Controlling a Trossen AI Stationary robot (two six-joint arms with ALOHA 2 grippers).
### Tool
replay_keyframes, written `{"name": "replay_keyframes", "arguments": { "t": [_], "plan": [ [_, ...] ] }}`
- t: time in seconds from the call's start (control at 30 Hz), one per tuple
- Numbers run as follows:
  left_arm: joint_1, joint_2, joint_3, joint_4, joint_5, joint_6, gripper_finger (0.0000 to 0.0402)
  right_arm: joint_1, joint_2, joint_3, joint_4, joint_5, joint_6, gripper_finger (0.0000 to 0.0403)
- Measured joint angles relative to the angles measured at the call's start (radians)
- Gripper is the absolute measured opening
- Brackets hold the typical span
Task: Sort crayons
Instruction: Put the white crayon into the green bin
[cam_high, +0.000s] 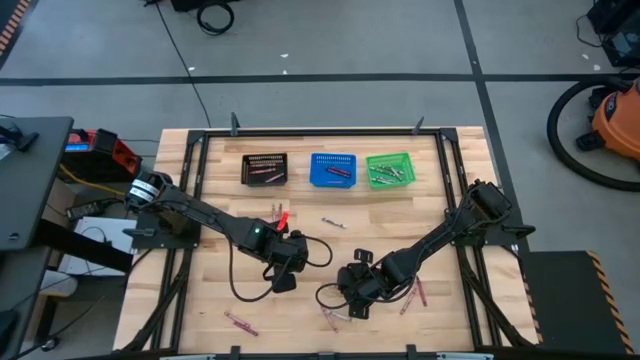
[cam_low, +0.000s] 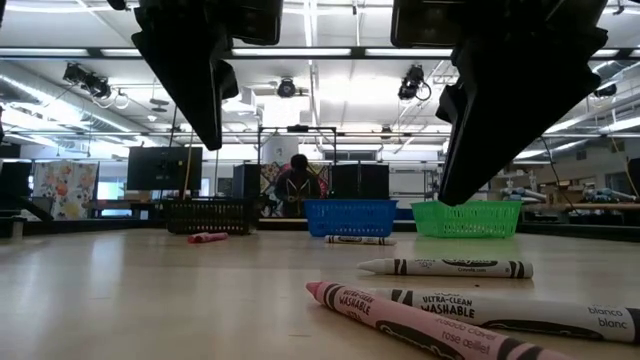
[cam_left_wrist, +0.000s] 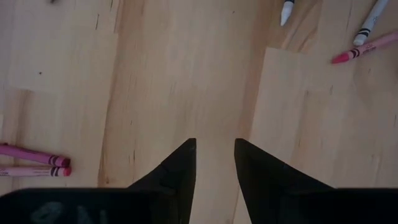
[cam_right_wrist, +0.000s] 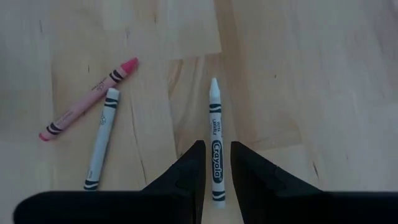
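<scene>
Crayons lie scattered on the wooden table. My right gripper hovers open near the table's front, right of centre. Its fingers stand on either side of a white crayon that lies flat below them. The low view shows the fingertips clear above this white crayon. Beside it lie a pink crayon and another white crayon. My left gripper hangs open over bare wood, left of the right one, with nothing between its fingers. Two pink crayons lie off to one side of it.
A black basket, a blue basket and a green basket stand in a row at the far side, each with crayons inside. Loose crayons lie mid-table, near the front left and front right. A person sits beyond the table.
</scene>
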Motion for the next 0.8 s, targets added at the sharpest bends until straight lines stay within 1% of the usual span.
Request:
{"name": "replay_keyframes", "arguments": {
  "t": [0.27,0.5,0.8],
  "plan": [
    [0.000,0.000,0.000,0.020,0.000,0.000,0.0121,0.001,0.000,-0.069,0.084,-0.005,0.038,0.0082],
    [0.003,0.000,0.000,0.016,0.000,0.008,0.0121,0.001,0.000,-0.079,0.087,-0.019,0.041,0.0082],
    [0.019,0.000,0.000,-0.066,0.000,0.030,0.0121,0.002,0.000,-0.079,0.090,-0.048,0.040,0.0082]
  ]
}}
